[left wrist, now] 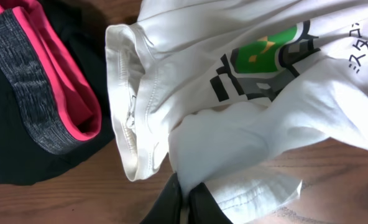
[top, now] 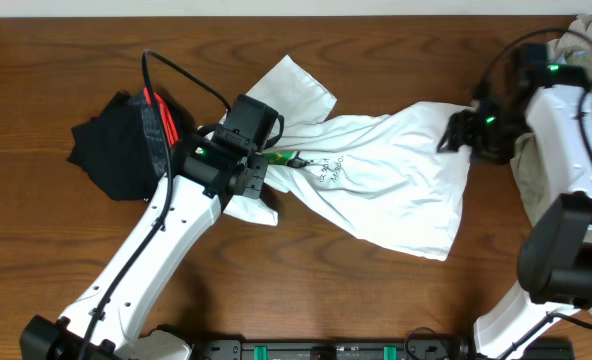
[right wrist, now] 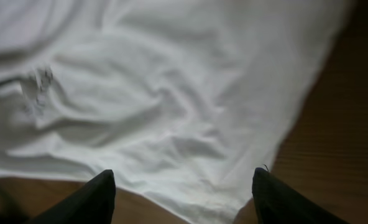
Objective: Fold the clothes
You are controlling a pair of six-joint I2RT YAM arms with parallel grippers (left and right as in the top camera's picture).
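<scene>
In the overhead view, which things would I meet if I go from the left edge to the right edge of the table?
black garment with grey-and-red band → left gripper → white T-shirt → right gripper → khaki-beige garment

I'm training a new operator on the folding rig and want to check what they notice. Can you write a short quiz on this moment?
1. True or false: the left gripper is shut on the T-shirt.
2. Fill in: the right gripper, above the T-shirt, is ____ (open or shut).
3. Where is the black garment?
A. Beside the T-shirt, on the left arm's side
B. Spread on top of the T-shirt
C. Held in the right gripper

Key: 1 true; 2 open; 3 A
</scene>
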